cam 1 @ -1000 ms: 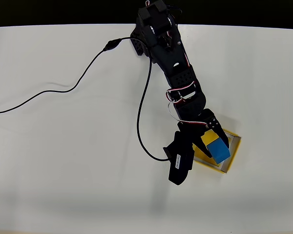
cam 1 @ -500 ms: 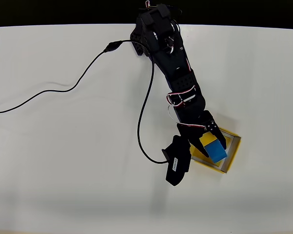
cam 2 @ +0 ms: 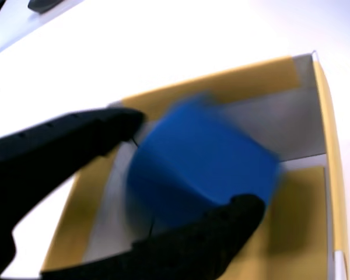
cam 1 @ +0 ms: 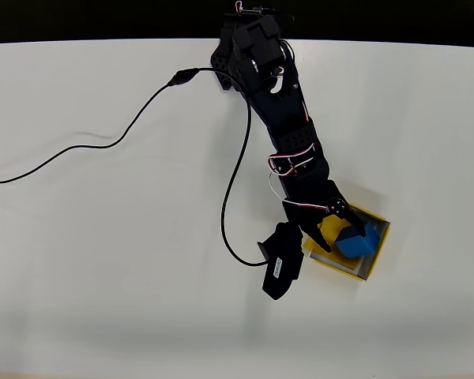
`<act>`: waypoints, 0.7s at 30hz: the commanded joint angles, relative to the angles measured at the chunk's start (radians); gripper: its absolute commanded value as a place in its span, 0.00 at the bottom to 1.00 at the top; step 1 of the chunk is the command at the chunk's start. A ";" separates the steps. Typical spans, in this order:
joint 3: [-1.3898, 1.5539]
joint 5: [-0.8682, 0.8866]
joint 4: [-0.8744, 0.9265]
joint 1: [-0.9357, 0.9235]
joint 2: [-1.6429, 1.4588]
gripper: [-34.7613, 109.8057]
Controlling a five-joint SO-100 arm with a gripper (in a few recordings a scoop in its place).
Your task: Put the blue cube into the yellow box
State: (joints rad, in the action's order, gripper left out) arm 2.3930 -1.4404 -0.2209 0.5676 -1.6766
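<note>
The blue cube (cam 1: 357, 242) sits tilted inside the yellow box (cam 1: 378, 251), at the table's lower right in the overhead view. My gripper (cam 1: 337, 231) reaches into the box from the upper left, its jaws spread on either side of the cube's near end. In the wrist view the blue cube (cam 2: 201, 163) is motion-blurred while the yellow box (cam 2: 251, 76) behind it looks sharp. It lies loose between my gripper (cam 2: 195, 162) fingers, one finger (cam 2: 76, 137) to its left and the other below it. The gripper is open.
A black cable (cam 1: 225, 197) runs from the arm's base across the left half of the white table (cam 1: 103, 276) and loops down to the wrist camera housing (cam 1: 282, 268). The table's far edge lies just behind the arm's base.
The gripper has lowered slightly into the box and its jaws have parted. The cube has turned and slid right, deeper into the box.
</note>
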 commanded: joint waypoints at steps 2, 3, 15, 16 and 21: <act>-0.069 -0.044 -0.091 0.009 -0.054 0.53; -0.072 -0.060 -0.106 0.011 -0.060 0.53; -0.166 -0.166 0.031 -0.055 -0.275 0.41; -0.164 -0.164 0.066 -0.077 -0.299 0.41; -0.101 -0.169 0.106 -0.190 -0.388 0.39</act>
State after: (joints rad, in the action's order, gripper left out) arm 2.3240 -1.5892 -0.1074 0.4341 -1.9113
